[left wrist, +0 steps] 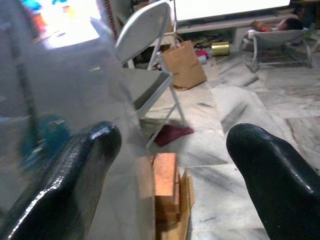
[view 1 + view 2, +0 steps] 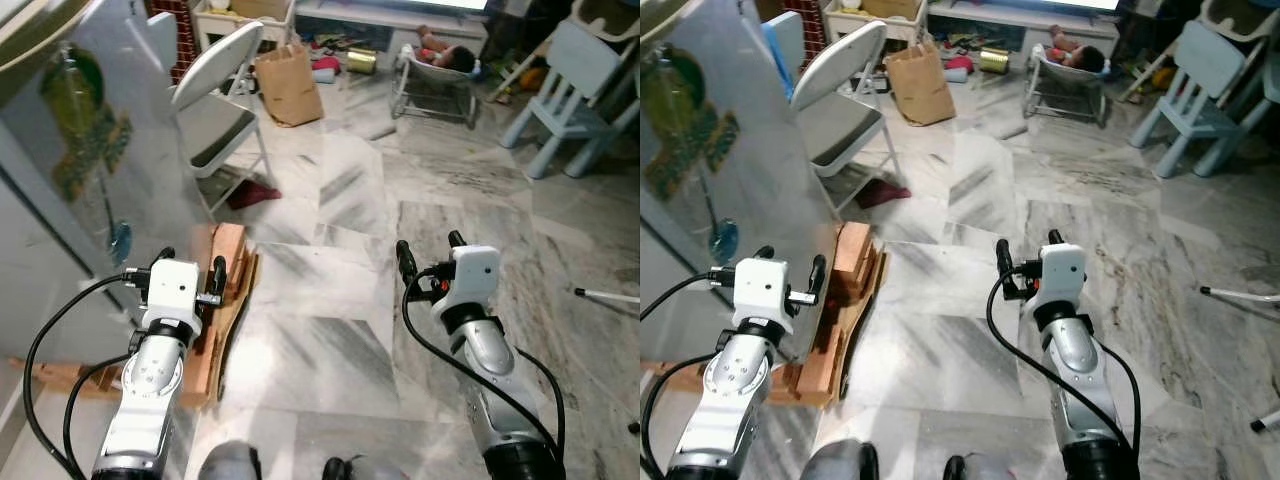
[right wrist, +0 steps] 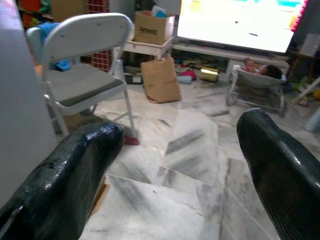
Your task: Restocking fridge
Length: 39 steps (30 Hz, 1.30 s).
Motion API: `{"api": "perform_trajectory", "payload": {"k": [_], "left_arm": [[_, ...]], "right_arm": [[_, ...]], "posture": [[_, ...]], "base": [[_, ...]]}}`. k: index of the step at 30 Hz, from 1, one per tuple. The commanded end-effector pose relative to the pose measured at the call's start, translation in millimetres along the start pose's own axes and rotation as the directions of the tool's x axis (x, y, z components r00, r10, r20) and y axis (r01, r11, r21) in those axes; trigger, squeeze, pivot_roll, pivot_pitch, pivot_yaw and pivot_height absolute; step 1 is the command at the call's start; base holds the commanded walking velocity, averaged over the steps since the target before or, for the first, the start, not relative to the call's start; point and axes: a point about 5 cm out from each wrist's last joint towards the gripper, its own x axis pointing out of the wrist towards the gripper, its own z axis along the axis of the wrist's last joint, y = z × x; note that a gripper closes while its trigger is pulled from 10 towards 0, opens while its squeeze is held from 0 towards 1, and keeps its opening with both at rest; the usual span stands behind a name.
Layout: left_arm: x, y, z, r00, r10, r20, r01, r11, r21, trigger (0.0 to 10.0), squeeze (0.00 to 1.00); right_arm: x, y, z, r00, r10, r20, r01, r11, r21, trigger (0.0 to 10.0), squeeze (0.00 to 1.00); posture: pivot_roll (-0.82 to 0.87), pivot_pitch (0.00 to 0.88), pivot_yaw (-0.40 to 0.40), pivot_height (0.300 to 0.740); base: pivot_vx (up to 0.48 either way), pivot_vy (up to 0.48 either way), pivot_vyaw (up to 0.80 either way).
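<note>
The grey fridge (image 2: 90,150) stands at my left, its face carrying a green picture and a blue magnet. My left gripper (image 2: 192,262) is open and empty, held low beside the fridge's near corner. In the left wrist view the fridge's edge (image 1: 135,150) runs between the two black fingers (image 1: 75,165), farther off than the tips. My right gripper (image 2: 430,246) is open and empty too, out over the bare marble floor (image 2: 330,330). The right wrist view looks between its fingers (image 3: 280,160) across the room.
Wooden blocks (image 2: 225,270) lie at the fridge's foot. A white folding chair (image 2: 215,90) stands just beyond, with a red cloth (image 2: 255,193) under it. Farther back are a brown paper bag (image 2: 288,85), a baby bouncer (image 2: 437,75) and a blue child's chair (image 2: 575,85).
</note>
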Motion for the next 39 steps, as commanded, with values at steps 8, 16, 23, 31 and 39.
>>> {"api": "perform_trajectory", "payload": {"k": [8,16,23,31,39], "left_arm": [[-6.5,-1.1,-7,1.000,-0.015,-0.027,0.015,1.000,0.009,10.0,0.00],[-0.5,2.2,-4,1.000,-0.007,-0.017,0.007,1.000,0.010,10.0,0.00],[13.2,7.1,-4,0.999,0.037,-0.022,-0.038,0.999,-0.006,10.0,0.00],[33.1,11.5,5,0.999,0.045,0.003,-0.045,0.999,-0.010,10.0,0.00],[43.2,10.7,5,0.997,0.072,0.001,-0.072,0.997,-0.004,10.0,0.00]], "right_arm": [[-1.1,0.4,0,1.000,0.002,-0.001,-0.002,1.000,-0.002,10.0,0.00],[-3.6,-0.3,-3,1.000,0.004,-0.016,-0.004,1.000,-0.004,10.0,0.00],[-3.7,-0.2,-2,1.000,0.008,-0.020,-0.009,1.000,-0.005,10.0,0.00],[-7.6,0.1,0,1.000,0.030,-0.010,-0.030,0.999,-0.021,10.0,0.00],[-7.3,2.0,0,1.000,0.023,-0.009,-0.023,1.000,-0.005,10.0,0.00]], "posture": [[0.10,0.099,-0.091,0.740],[0.10,0.098,-0.092,0.740],[0.09,0.101,-0.100,0.740],[0.08,0.100,-0.091,0.740],[0.08,0.103,-0.088,0.740]], "base": [[0.000,0.300,0.00],[0.000,0.000,0.00],[0.000,0.000,0.00],[0.000,0.000,0.05],[0.000,0.000,0.00]]}}
